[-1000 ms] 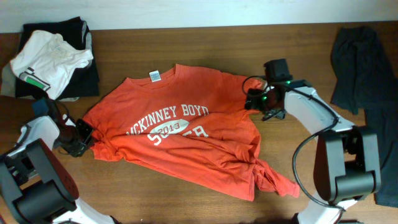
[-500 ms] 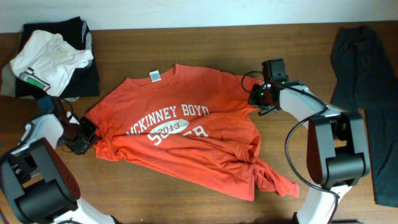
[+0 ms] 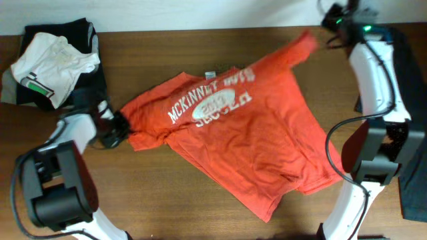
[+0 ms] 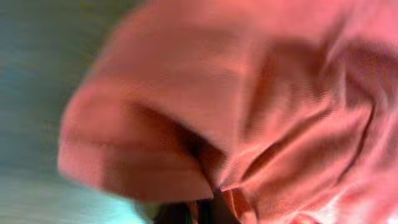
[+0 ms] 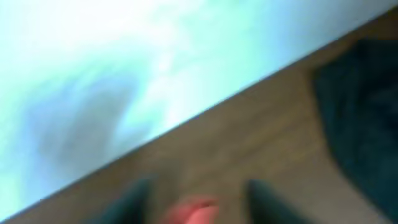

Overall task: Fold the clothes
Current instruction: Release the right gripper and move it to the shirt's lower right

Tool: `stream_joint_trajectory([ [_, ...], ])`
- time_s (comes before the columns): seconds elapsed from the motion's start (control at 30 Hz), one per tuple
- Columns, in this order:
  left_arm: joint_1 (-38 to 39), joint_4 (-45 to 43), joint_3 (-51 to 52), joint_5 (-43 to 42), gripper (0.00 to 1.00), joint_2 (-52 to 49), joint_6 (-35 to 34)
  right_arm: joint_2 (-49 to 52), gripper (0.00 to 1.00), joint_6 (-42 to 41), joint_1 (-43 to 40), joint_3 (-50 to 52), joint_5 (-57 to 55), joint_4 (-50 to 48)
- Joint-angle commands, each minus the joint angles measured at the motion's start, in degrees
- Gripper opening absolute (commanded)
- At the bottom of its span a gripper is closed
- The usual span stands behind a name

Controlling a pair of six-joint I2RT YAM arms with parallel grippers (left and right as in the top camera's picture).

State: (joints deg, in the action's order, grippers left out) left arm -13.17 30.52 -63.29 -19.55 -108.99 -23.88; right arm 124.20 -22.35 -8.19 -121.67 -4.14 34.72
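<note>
The red-orange T-shirt (image 3: 247, 147) with white lettering stretches on a diagonal from my left gripper alone, its far end free in the air, print up, its hem trailing on the table at the front right. My left gripper (image 3: 115, 131) is shut on the shirt's left sleeve low over the table; its wrist view is filled with blurred orange cloth (image 4: 261, 93). My right gripper (image 3: 325, 32) is high at the back right, partly open and opening, near the other sleeve; its blurred wrist view shows a bit of orange cloth (image 5: 189, 213) between the dark fingers (image 5: 267, 199).
A white shirt (image 3: 50, 63) lies on a dark pile (image 3: 90, 83) at the back left. A dark grey garment (image 3: 407, 73) lies along the right edge and also shows in the right wrist view (image 5: 360, 124). The white wall (image 3: 200, 13) runs behind the table.
My right gripper has swung up and back to the far right corner, pulling the shirt's sleeve with it. The shirt lifted, stretched and rotated. My left gripper moved right with its sleeve.
</note>
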Motion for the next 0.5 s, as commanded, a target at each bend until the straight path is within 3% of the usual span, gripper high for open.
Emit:
stream_joint_trajectory([
  [0.0, 5.6, -4.3, 0.6, 0.1, 0.01, -0.9, -0.5, 2.4, 0.99, 2.6, -2.0, -5.0, -2.1, 8.7],
  [0.2, 6.5, -4.5, 0.5, 5.0, 0.02, -0.9, -0.5, -1.0, 0.99, -1.1, -0.7, -22.1, 7.8, 43.6],
  [0.33, 6.1, -2.6, 0.5, 8.9, 0.02, -0.9, -0.5, -9.1, 0.99, -3.7, 4.9, -24.4, 7.2, 62.6],
  [0.37, 6.1, -2.4, 0.5, 8.9, 0.01, -0.9, -0.5, -11.4, 0.99, -2.1, 6.7, -22.7, 6.8, 62.6],
  [0.47, 6.1, -1.2, 0.5, 8.9, 0.02, -0.9, -0.5, -17.9, 0.99, -7.4, 10.8, -17.3, 5.0, 62.6],
])
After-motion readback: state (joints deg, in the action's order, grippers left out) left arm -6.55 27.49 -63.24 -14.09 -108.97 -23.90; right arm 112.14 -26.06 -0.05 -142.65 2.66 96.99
